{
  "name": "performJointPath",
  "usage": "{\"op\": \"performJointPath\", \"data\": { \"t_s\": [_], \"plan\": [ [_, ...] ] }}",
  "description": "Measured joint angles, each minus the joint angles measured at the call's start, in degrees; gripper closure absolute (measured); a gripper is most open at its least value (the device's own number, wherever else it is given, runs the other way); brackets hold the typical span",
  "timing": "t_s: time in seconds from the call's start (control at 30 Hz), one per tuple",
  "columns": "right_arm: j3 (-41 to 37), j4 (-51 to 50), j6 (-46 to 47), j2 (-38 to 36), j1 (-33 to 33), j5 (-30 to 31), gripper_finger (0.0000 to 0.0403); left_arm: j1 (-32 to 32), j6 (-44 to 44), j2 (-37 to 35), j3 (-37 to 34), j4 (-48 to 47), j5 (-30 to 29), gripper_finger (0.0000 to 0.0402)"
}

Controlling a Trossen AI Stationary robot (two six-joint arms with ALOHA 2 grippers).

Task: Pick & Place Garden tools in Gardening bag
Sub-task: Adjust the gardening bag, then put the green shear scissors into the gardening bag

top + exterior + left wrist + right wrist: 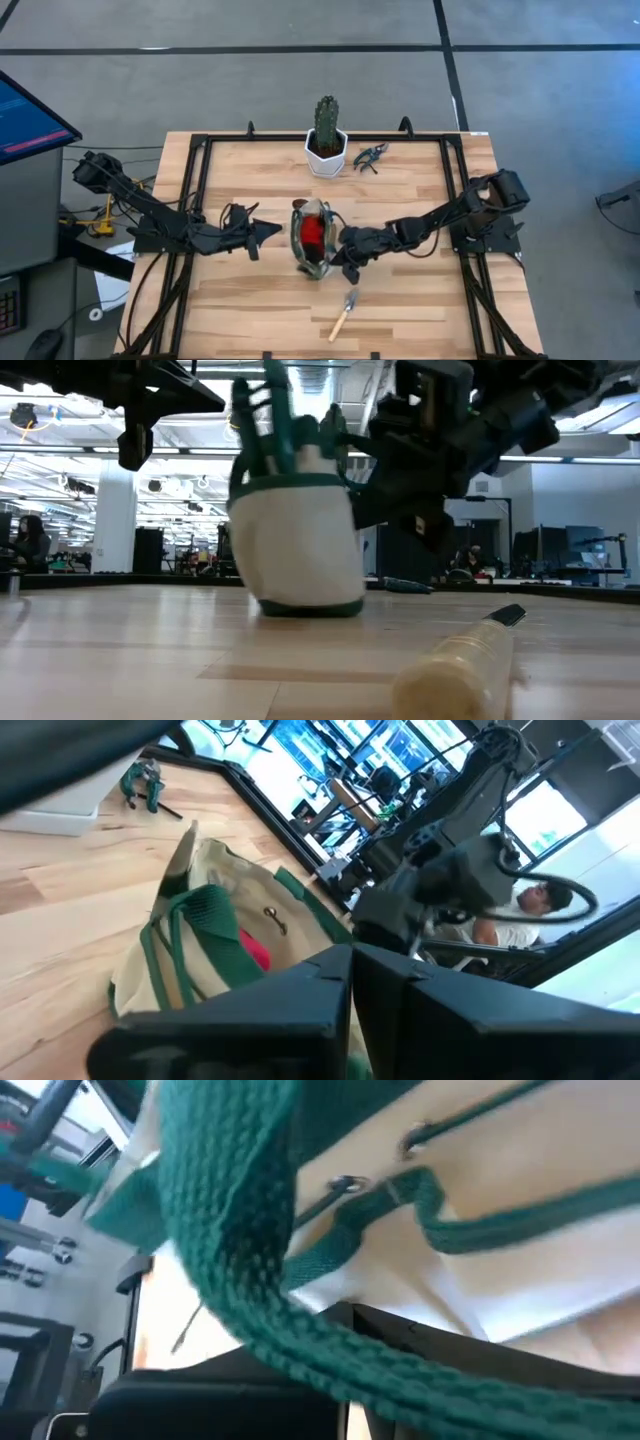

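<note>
The cream gardening bag with green trim stands on its base at the table's middle, and a red piece shows inside it. It also shows in the low view. My right gripper is at the bag's right near side, shut on it. My left gripper is shut and empty just left of the bag. A wooden-handled trowel lies flat near the front edge. Dark pruning shears lie at the back, right of the pot. My right gripper comes slanting down from the table's right at the bag's upper edge on its right near side. A green loop handle lies across its fingers and hides the place of contact. The bag's base stays on the table.
A green cactus in a white pot stands at the back middle. A black frame runs along the table's edges. The trowel's handle lies close in the low view. Bare wood lies at the front left.
</note>
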Motion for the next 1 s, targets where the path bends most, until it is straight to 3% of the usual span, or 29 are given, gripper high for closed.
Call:
{"op": "performJointPath", "data": {
  "t_s": [0.23, 0.4, 0.73, 1.0],
  "plan": [
    [6.57, -2.05, -1.02, 5.50, 0.84, -2.69, 0.0403, 0.00, 0.00, -0.01, 0.00, 0.34, 0.00, 0.0400],
    [7.56, -12.81, -1.23, 3.03, 0.84, -2.79, 0.0403, 0.00, 2.02, -0.01, 0.00, 1.54, 1.74, 0.0400],
    [7.61, -41.80, -1.78, -15.65, 0.84, 6.36, 0.0403, 0.00, 7.76, -0.93, 0.03, 5.38, 5.57, 0.0400],
    [7.57, -48.02, -1.19, -30.62, 0.96, 14.69, 0.0403, -0.09, 9.30, -4.11, 0.09, 6.05, 5.55, 0.0400]
  ]
}}
